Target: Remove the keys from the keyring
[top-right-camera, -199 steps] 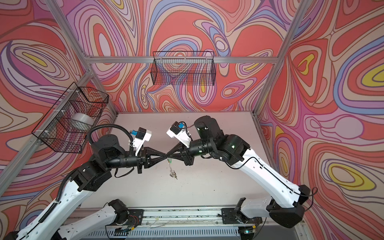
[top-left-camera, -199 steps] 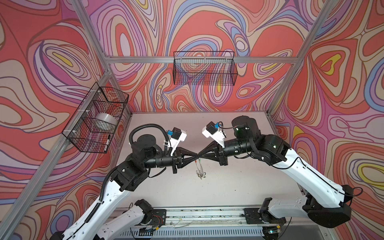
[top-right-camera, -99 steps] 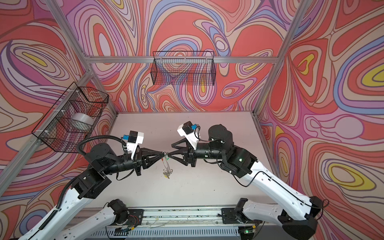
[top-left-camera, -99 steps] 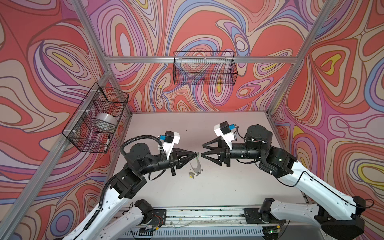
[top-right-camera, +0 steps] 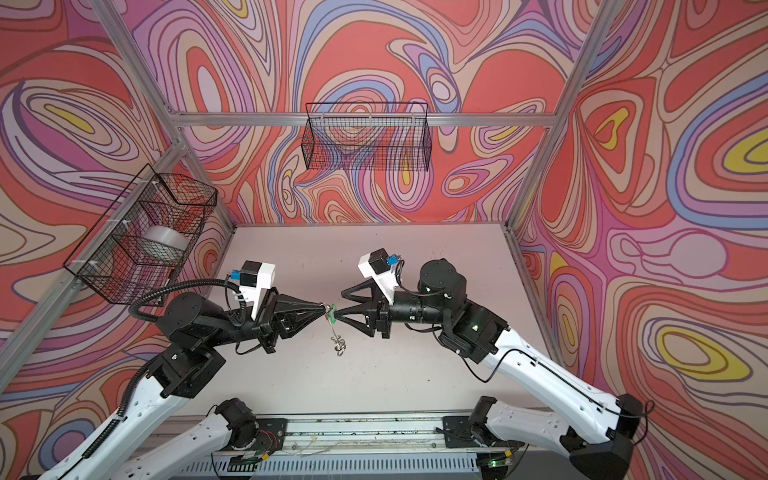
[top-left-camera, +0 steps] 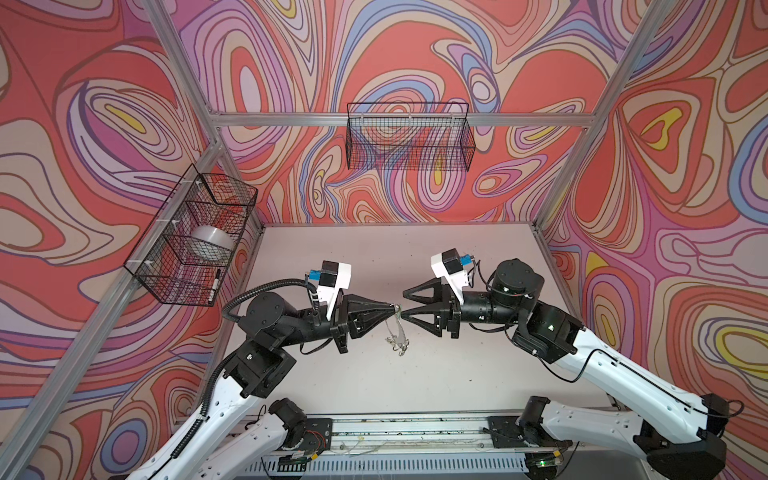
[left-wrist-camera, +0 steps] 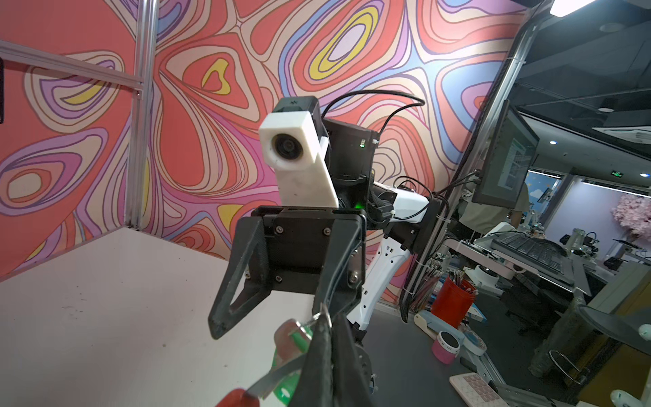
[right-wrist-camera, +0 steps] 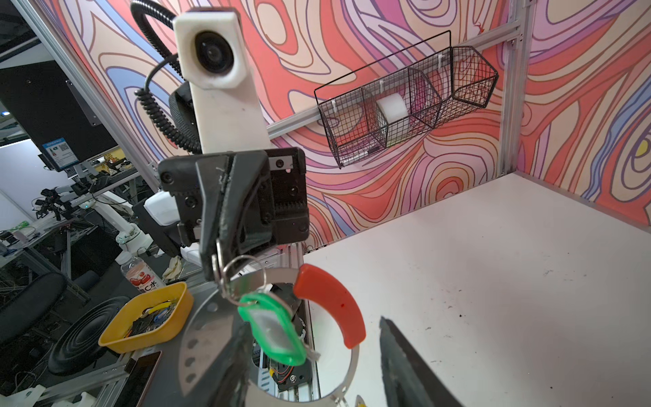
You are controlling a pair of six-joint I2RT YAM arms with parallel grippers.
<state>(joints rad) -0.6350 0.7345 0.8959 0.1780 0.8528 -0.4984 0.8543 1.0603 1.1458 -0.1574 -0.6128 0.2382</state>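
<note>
Large flat grey red-segmented keyring (right-wrist-camera: 197,334) hangs above white counter (right-wrist-camera: 493,264).
Left claw (top-left-camera: 392,307) clenched on its small silver split ring (right-wrist-camera: 246,257); right claw (top-left-camera: 403,306) released beside it.

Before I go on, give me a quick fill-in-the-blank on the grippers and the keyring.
The left gripper is ___ on the keyring.
The right gripper has its jaws ___.
The tag in front of the right gripper is ___.
The keyring's curved segment is ___.
Missing words: shut, open, green, red.

Keyring (top-left-camera: 397,332) below left claw (top-left-camera: 392,306), above table (top-left-camera: 374,257)
</note>
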